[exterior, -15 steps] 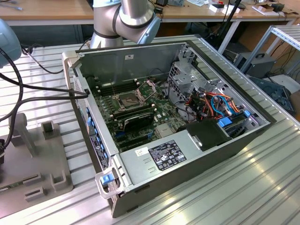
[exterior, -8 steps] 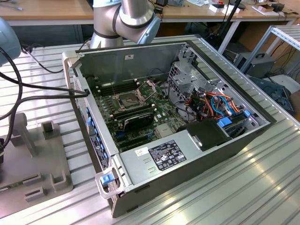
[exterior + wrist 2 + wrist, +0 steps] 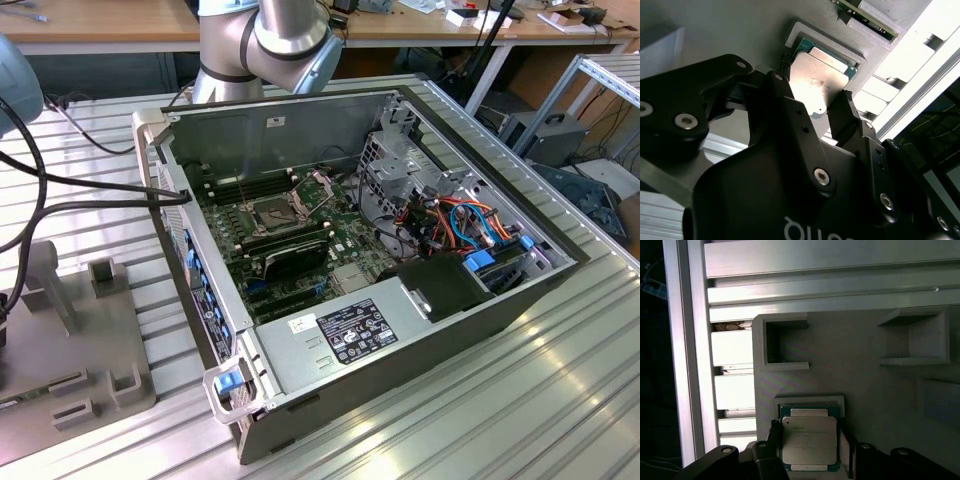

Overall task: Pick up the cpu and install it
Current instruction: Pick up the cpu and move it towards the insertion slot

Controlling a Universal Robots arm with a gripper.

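So, in the exterior view, one open computer case [image 3: 280, 130] is being shown lying on the bench. One bare socket [image 3: 270, 212] is being left exposed on its board with its hinged frame [image 3: 315, 183] tipped up. One grey fixture tray [image 3: 100, 350] is being seen off to the exterior view's left, well apart from the case, and one arm [image 3: 270, 40] is being seen behind the case. In the second wrist view the gripper [image 3: 815, 92] is being held right over the cpu [image 3: 820, 82], which is lying flat in one shallow grey nest [image 3: 832, 44]. Its two fingers [image 3: 785, 87] are being held spread, one just beside each opposite edge of the chip, and no firm pinch is being made out. In the first wrist view that single cpu [image 3: 809, 440] is being looked at from above, seated in its nest on the tray, and two empty pockets [image 3: 785, 345] [image 3: 915, 337] are being counted farther along it. Best guess for a clean grab: the gripper is being wanted centred and square on the chip, closed evenly on the two edges only, then lifted straight up so the nest walls aren't being snagged.
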